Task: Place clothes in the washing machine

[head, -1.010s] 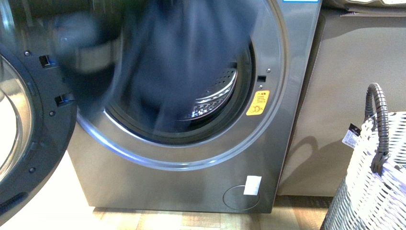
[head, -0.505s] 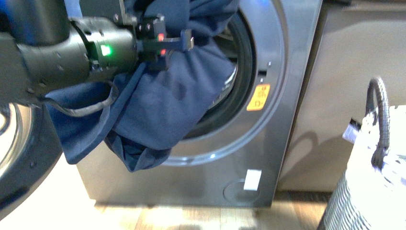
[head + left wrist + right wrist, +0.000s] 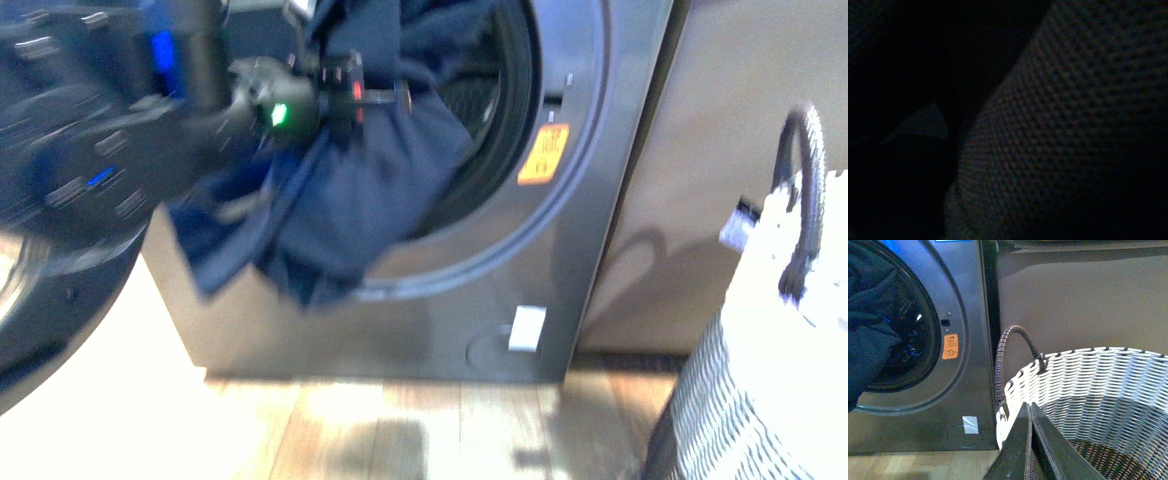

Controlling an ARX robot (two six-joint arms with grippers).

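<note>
The silver-grey washing machine (image 3: 430,330) fills the front view, its round porthole partly covered. My left gripper (image 3: 385,100) is shut on the clothes (image 3: 370,190), a dark navy bundle held at the porthole's mouth. The upper part of the bundle reaches into the drum, while the lower folds hang out over the front rim. The left wrist view is dark. In the right wrist view my right gripper (image 3: 1030,406) is shut and empty, hovering over the white woven basket (image 3: 1088,380), with the washing machine (image 3: 968,340) and the clothes (image 3: 868,340) beyond it.
The machine's open door (image 3: 60,300) stands at the far left. A yellow-orange sticker (image 3: 543,153) marks the porthole's right rim. The white basket (image 3: 780,340) with its grey handle stands at the right, next to a grey cabinet (image 3: 700,180). Wooden floor lies in front.
The left arm has swung in front of the porthole with the clothes. The bundle now sits further into the opening, and the whole view has shifted.
</note>
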